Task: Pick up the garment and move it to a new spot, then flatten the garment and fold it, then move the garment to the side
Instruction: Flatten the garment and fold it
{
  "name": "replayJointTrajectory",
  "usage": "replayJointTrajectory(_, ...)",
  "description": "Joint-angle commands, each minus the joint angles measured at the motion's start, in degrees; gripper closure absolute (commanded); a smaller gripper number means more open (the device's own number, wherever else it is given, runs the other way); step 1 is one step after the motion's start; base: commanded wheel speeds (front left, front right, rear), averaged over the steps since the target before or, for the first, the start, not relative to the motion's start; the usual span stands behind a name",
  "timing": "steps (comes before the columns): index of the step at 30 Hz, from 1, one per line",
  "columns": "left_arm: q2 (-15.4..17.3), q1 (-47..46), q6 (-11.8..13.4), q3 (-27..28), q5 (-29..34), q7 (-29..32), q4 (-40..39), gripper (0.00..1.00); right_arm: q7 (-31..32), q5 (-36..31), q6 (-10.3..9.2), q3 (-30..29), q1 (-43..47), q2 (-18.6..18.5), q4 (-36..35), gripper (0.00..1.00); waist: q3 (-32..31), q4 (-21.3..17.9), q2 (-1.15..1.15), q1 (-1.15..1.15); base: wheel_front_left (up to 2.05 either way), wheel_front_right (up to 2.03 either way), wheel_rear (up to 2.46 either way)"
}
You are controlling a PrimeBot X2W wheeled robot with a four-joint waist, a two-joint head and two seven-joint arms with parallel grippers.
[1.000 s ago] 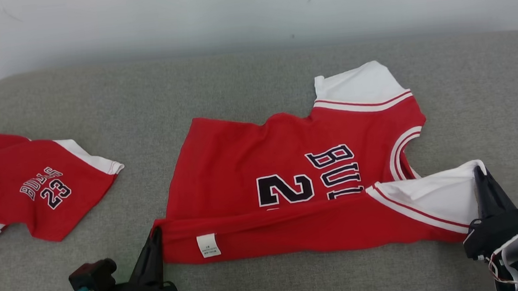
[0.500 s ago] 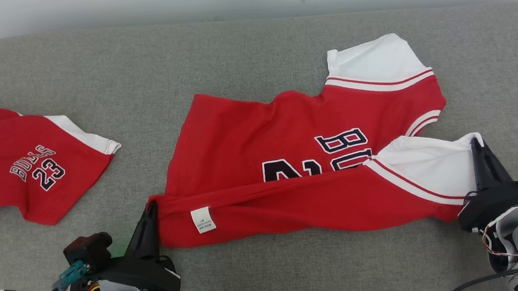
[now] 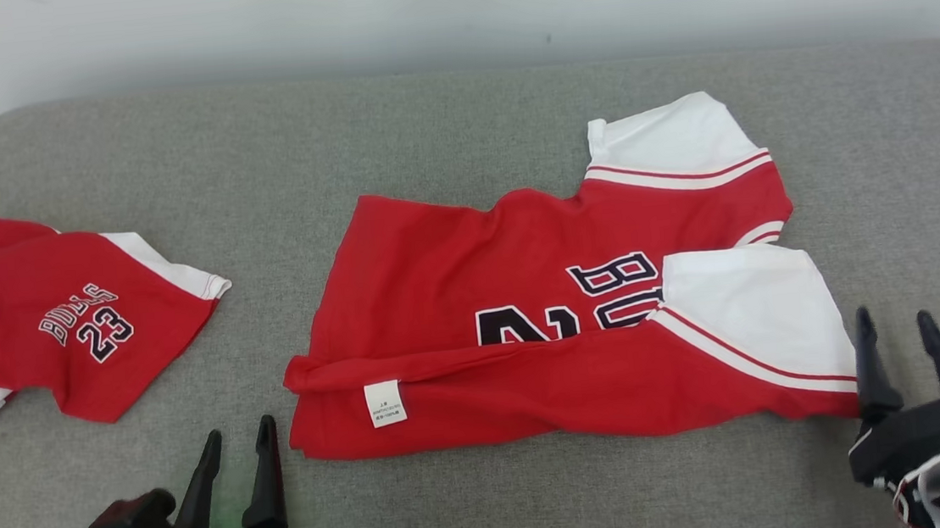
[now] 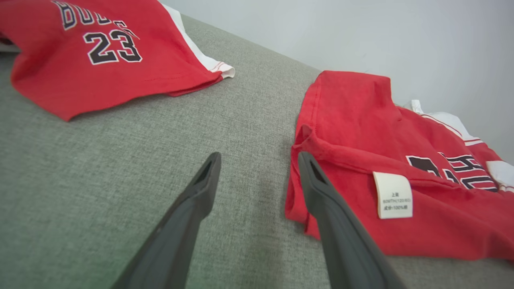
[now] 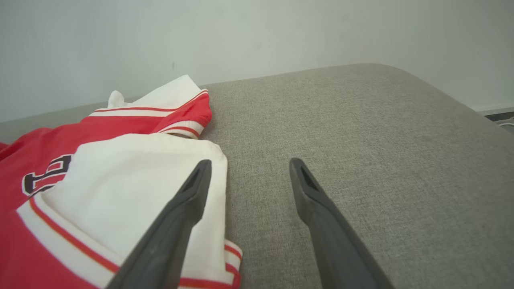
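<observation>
Our left gripper and right gripper have fingers spread, empty. The red jersey lies between them, hem beside the left fingertips, sleeve beside the right. We'd pinch its far corners evenly to fold squarely.

Bright, even light covers the grey woven cushion; faint soft shadows sit beneath the dark fingers of my left gripper. My 2 wrist views curve at their edges.
</observation>
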Motion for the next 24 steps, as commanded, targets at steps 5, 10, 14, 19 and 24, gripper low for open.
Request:
replayJointTrajectory(5, 0.1, 4.0, 0.0, 0.8, -0.7, -0.2, -1.5, 0.0, 0.0, 1.6, -0.08, 2.6, 4.6, 0.6, -2.5, 0.0, -1.9, -1.3, 0.0, 0.0, 0.0, 0.0, 0.0)
replayJointTrajectory(10, 0.1, 5.9, 0.4, -0.4, -1.9, -0.2, -2.3, 0.0, 0.0, 3.2, -0.08, 4.5, 6.2, 0.6, -1.9, 0.0, -1.9, -1.6, 0.0, 0.0, 0.0, 0.0, 0.0)
replayJointTrajectory(14, 0.1, 6.1, 0.8, -1.6, -2.1, -0.2, -2.7, 0.0, 0.0, 4.7, -0.08, 5.2, 5.6, 0.9, -0.1, 0.0, -1.4, -1.1, 0.0, 0.0, 0.0, 0.0, 0.0)
replayJointTrajectory(19, 0.1, 5.6, 0.7, -1.9, -1.8, -0.2, -2.9, 0.0, 0.0, 5.6, -0.08, 4.8, 4.4, 1.0, 2.7, 0.0, -0.9, 0.2, 0.0, 0.0, 0.0, 0.0, 0.0)
replayJointTrajectory(24, 0.1, 5.7, 0.4, -1.8, -1.4, -0.2, -2.8, 0.0, 0.0, 5.4, -0.08, 4.7, 3.7, 1.4, 6.9, 0.06, -0.8, 1.3, 0.0, 0.0, 0.0, 0.0, 0.0)
